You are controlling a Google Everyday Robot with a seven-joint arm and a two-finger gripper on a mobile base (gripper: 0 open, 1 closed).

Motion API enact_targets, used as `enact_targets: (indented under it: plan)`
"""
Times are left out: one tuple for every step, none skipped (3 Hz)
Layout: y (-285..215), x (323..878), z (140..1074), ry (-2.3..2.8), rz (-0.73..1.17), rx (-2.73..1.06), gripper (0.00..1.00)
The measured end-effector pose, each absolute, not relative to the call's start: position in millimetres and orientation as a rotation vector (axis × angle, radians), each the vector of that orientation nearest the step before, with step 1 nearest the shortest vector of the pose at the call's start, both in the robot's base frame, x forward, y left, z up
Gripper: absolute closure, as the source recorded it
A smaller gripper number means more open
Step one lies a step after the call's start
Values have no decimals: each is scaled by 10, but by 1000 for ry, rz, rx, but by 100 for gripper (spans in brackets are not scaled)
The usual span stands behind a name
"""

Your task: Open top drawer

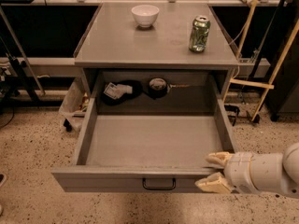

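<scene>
The top drawer (103, 180) is a wide grey drawer pulled far out of the grey cabinet (154, 45) towards me. The front part of its inside shows bare. A small black loop handle (159, 185) sits at the centre of its front. My gripper (213, 172) is at the drawer's front right corner, well to the right of the handle. Its two cream fingers (217, 159) are spread apart, one over the front panel's top edge and one in front of it. They hold nothing. No other drawers show.
A white bowl (145, 15) and a green can (199, 33) stand on the cabinet top. Dark objects (120, 91) and a round thing (158, 87) lie in the back of the drawer. Wooden bars (264, 80) stand to the right, and a plastic bin stands to the left on the speckled floor.
</scene>
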State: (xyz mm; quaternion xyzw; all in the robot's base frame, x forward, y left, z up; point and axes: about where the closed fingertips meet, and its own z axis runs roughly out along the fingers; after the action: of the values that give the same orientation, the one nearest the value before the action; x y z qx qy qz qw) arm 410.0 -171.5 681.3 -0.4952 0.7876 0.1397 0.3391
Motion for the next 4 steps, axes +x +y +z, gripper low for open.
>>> enact_targets:
  plan:
    - [-1715,4101,6813,2051,364,-1290,0]
    - [-1715,4101,6814,2051,364,-1290,0]
    - [-1788,4108,7270,2071,298,-1287,0]
    - [-1947,3931,8372,2109,182,-1178,0]
